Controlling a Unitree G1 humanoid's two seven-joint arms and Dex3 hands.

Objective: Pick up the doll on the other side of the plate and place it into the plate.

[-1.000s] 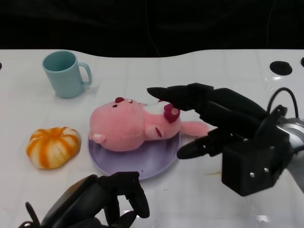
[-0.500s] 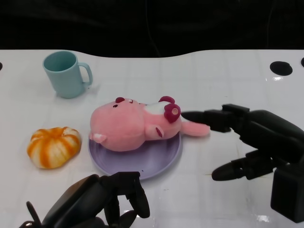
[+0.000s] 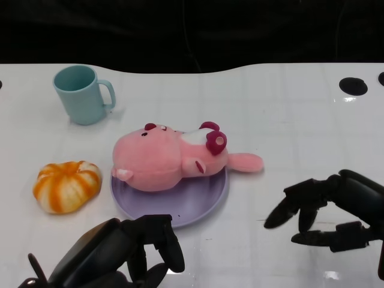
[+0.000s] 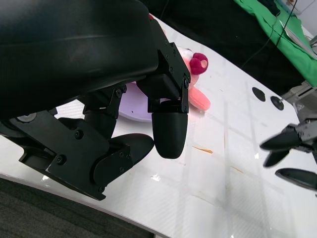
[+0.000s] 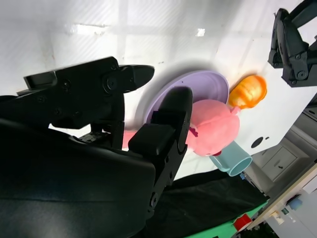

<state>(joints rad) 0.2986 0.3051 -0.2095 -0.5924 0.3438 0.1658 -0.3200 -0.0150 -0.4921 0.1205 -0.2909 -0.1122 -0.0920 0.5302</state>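
Already, pink plush doll [image 3: 171, 163] lies across lilac plastic plate [image 3: 204, 201], leg overhanging; our right hand [image 3: 327, 210] empty, fingers apart; left hand [image 3: 120, 255] curled, empty. Looks soft, light: we'd grip body.

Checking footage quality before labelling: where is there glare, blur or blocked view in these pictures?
Head view: sharp, with mild glare on the glossy table near the right hand. Left wrist view: the left hand blocks most of the doll. Right wrist view: turned, table bright and washed out, the hand's shell fills the near part.
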